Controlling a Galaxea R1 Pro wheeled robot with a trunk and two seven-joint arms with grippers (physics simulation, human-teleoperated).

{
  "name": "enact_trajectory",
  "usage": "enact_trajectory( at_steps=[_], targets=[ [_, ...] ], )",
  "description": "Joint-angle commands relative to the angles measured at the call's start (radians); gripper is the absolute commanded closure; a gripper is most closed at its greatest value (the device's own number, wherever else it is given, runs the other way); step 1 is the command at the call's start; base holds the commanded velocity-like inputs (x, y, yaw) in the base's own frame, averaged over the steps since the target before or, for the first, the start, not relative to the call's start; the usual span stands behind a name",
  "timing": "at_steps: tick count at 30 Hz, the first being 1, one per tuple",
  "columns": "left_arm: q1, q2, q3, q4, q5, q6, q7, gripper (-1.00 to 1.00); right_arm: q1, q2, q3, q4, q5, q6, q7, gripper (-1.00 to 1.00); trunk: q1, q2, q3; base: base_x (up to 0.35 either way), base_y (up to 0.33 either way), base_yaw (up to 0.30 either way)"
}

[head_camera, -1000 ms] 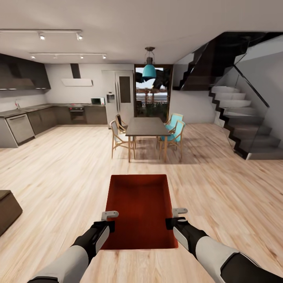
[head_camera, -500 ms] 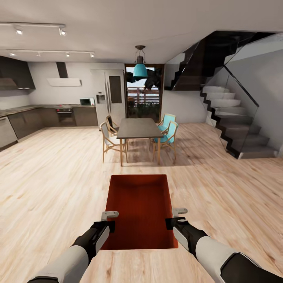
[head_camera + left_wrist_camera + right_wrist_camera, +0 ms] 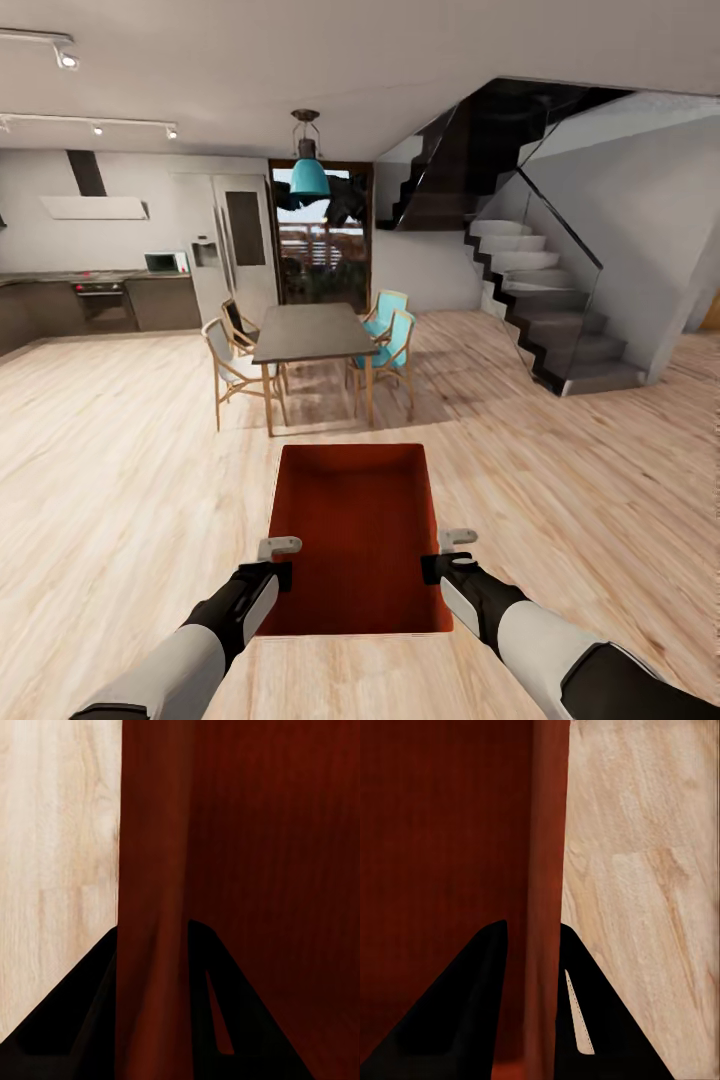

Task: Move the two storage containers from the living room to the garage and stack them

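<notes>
Red storage container (image 3: pixel 355 535) between both pincers, left pincer (image 3: pixel 272 562) and right pincer (image 3: pixel 442 553) each pinching a side wall.

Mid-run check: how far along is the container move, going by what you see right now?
Done: one storage container is picked up, left gripper and right gripper each clamped on a side wall; the wrist views show fingers straddling the walls. In hand: carrying it over light wood-plank floor near the dining table. Left: reach the garage, set it down, fetch and stack the second.
</notes>
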Motion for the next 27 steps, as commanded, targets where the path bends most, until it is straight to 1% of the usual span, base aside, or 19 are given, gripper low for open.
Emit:
enact_trajectory(
  at_steps=[1, 27],
  targets=[
    [0.000, 0.020, 0.002, 0.000, 0.006, 0.008, 0.008, 1.00, -0.002, -0.005, -0.006, -0.004, 0.013, -0.028, -0.006, 1.00, 0.001, -0.002, -0.002, 0.322, 0.000, -0.250],
    [0.000, 0.020, 0.002, 0.000, 0.006, 0.008, 0.008, 1.00, -0.002, -0.007, -0.006, -0.004, 0.013, -0.027, -0.006, 1.00, 0.001, -0.002, -0.002, 0.322, 0.000, -0.250]
  ],
)
